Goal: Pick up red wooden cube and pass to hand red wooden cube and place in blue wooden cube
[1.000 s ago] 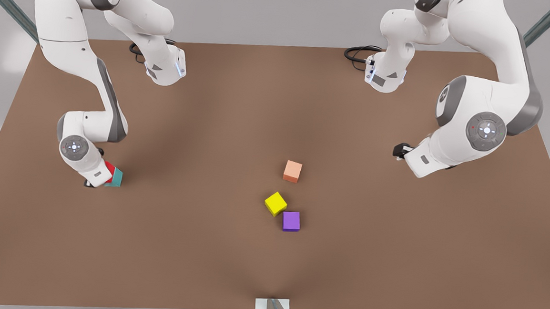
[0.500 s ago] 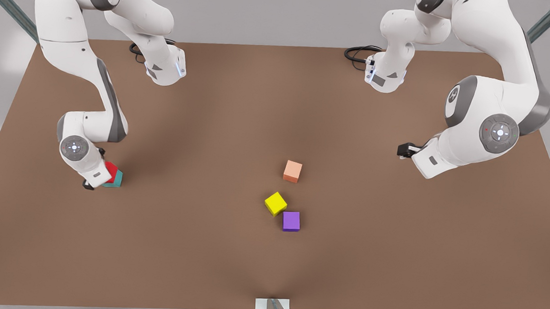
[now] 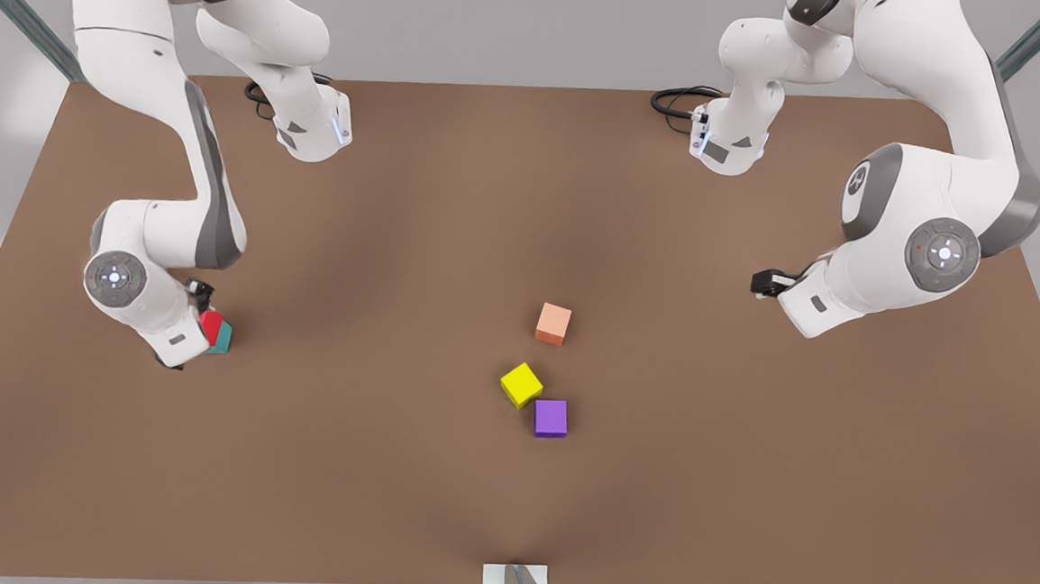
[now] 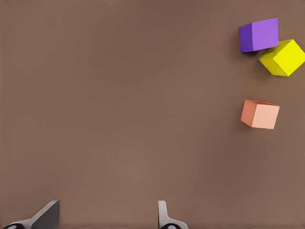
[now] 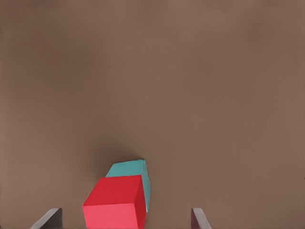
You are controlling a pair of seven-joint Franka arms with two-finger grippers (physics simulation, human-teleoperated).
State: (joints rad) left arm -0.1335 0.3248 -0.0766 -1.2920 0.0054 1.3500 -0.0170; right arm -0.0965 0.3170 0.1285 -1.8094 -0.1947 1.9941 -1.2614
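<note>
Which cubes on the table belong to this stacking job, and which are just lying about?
Job: red wooden cube, resting on the blue wooden cube; right gripper, fingers open around them.
Lying about: salmon cube, yellow cube, purple cube.

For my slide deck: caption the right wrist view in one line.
Open right pincer above the red wooden cube, stacked on the blue wooden cube.

The bright red wooden cube (image 5: 115,203) rests skewed atop the teal blue wooden cube (image 5: 134,174) on the table.
</note>
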